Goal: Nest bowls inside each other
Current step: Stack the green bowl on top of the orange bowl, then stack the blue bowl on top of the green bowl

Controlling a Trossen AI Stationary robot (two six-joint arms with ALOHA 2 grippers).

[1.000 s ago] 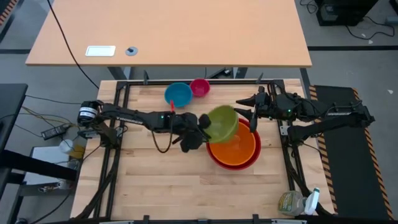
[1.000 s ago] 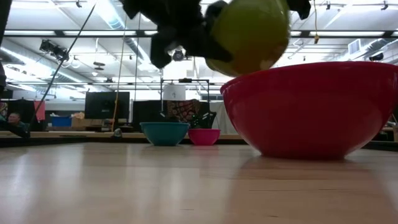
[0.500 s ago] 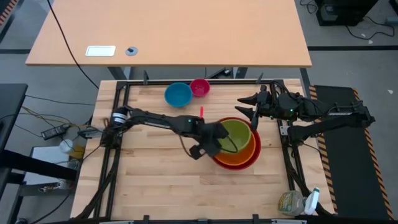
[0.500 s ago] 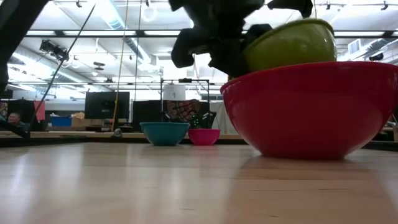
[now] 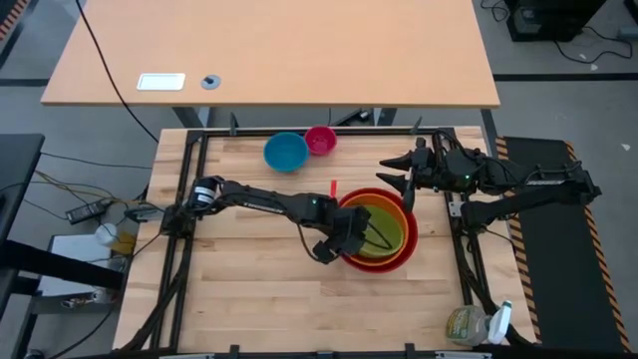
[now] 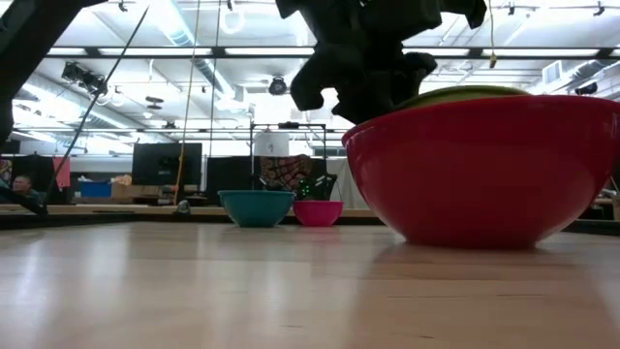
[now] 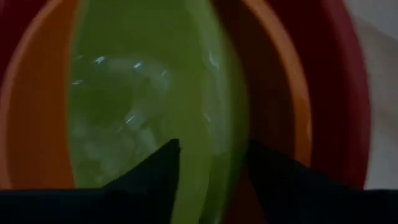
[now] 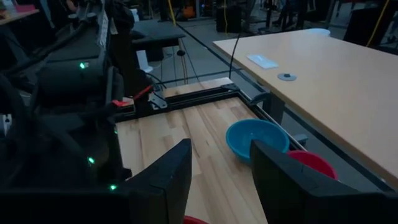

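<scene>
The red bowl [image 5: 344, 261] stands right of the table's middle, with the orange bowl [image 5: 409, 239] inside it and the yellow-green bowl [image 5: 384, 221] tilted inside that. My left gripper [image 5: 351, 237] is open at their left rim. One finger [image 7: 155, 177] stands inside the yellow-green bowl's rim [image 7: 208, 186] and the other finger [image 7: 280, 177] outside it. The blue bowl [image 5: 285, 152] and the magenta bowl [image 5: 320, 140] rest on their bases near the far edge. My right gripper [image 8: 221, 180] waits open above the table's far right [image 5: 391, 172].
A black frame [image 5: 299, 133] runs along the table's edges. A spray bottle [image 5: 474, 324] lies at the near right corner. A light wooden desk [image 5: 269, 50] stands beyond the far edge. Bare wood [image 5: 249, 289] stretches across the near left of the table.
My left gripper has carried the yellow-green bowl toward the right edge and down. The bowl, held tilted above the red bowl a second ago, has sunk, still tilted, into the orange bowl. Only its rim shows above the red bowl in the low view.
</scene>
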